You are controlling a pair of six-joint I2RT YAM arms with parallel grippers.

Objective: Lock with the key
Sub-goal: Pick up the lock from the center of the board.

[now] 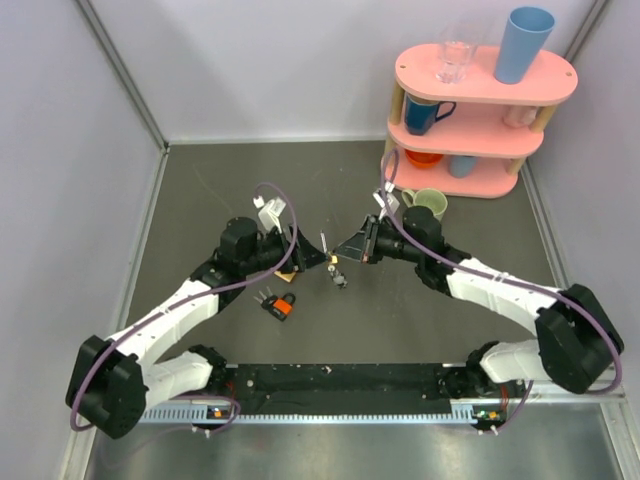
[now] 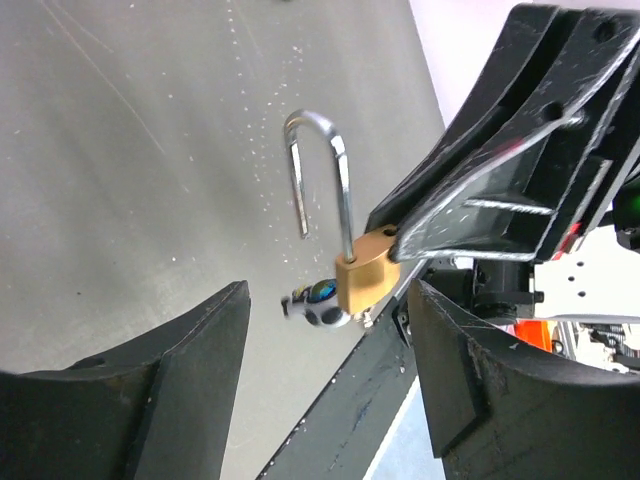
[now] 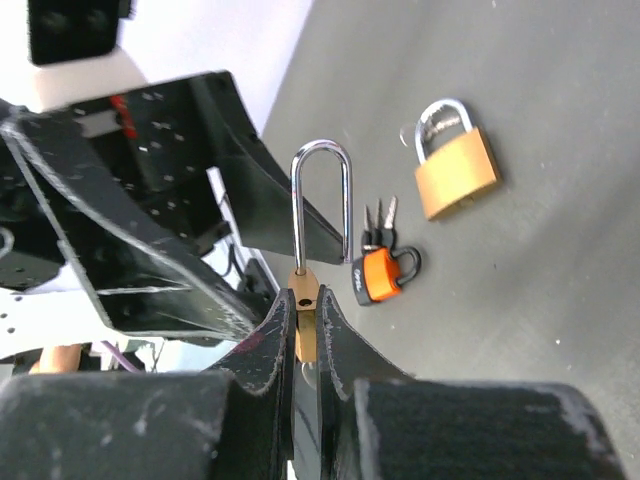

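Fingers, right (image 3: 262, 345): pressed together on the body of the small brass padlock (image 2: 365, 280), pinching it by its flat faces.
Fingers, left (image 2: 190, 385): spread wide, gripping nothing, one on each side of the held padlock and touching neither it nor the key.
Right gripper (image 3: 305, 335): level above the table, padlock upright in the wrist view with its bow uppermost.
Left gripper (image 2: 330, 345): facing the right one, just beside it, mouth towards the padlock's underside.
Key (image 2: 313, 303): small and silver, sticking out of the bottom end of the brass body, lying in the gap between the left fingers; too blurred to make out its shape.
Shackle (image 2: 343, 190): long, silver, open, with the short leg hanging free of the body.
Orange padlock (image 3: 380, 275): flat on the table below the grippers, with a few loose keys (image 3: 380, 215) at its shackle.
Large brass padlock (image 3: 457, 172): flat on the table, near the orange one but apart from it.
Table (image 1: 200, 200): dark grey and scuffed.
Pink shelf (image 1: 480, 100): far right corner, holding cups.
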